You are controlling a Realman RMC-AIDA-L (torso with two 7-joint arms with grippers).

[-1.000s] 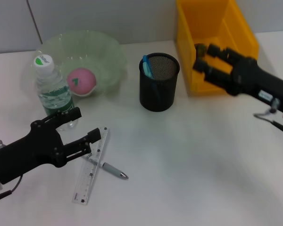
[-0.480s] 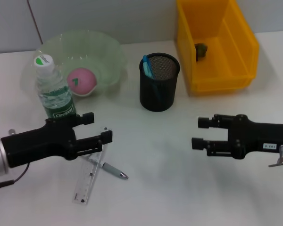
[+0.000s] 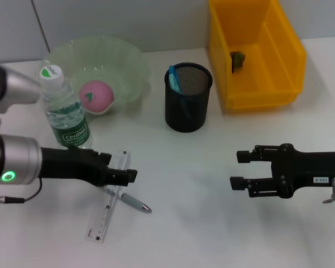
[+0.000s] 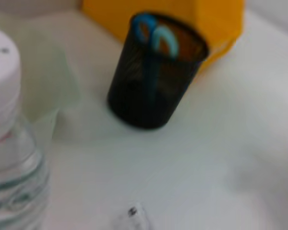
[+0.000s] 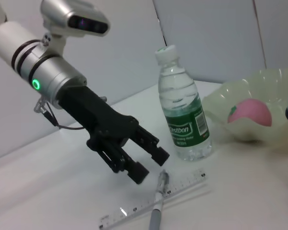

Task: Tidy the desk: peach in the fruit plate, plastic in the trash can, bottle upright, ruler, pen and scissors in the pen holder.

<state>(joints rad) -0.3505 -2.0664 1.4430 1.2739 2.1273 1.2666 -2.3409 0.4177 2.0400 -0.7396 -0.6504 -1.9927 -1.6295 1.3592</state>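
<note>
My left gripper (image 3: 121,167) is open, low over the top end of the clear ruler (image 3: 105,204), with the grey pen (image 3: 132,201) lying across the ruler. In the right wrist view the left gripper (image 5: 146,162) hovers just above the pen (image 5: 157,203) and the ruler (image 5: 182,186). My right gripper (image 3: 238,169) is open and empty over the table at the right. The pink peach (image 3: 96,96) lies in the green plate (image 3: 128,61). The bottle (image 3: 64,109) stands upright. Blue scissors (image 3: 172,78) stand in the black mesh pen holder (image 3: 188,103). A dark plastic piece (image 3: 237,58) lies in the yellow bin (image 3: 257,92).
The bottle stands close behind my left arm. In the left wrist view the pen holder (image 4: 151,86), the bottle (image 4: 9,143) and the yellow bin (image 4: 216,19) show. The wall runs along the back of the table.
My right gripper has come away from the yellow bin to low over the right of the table, leaving the plastic piece in the bin. My left gripper has moved over the ruler and pen.
</note>
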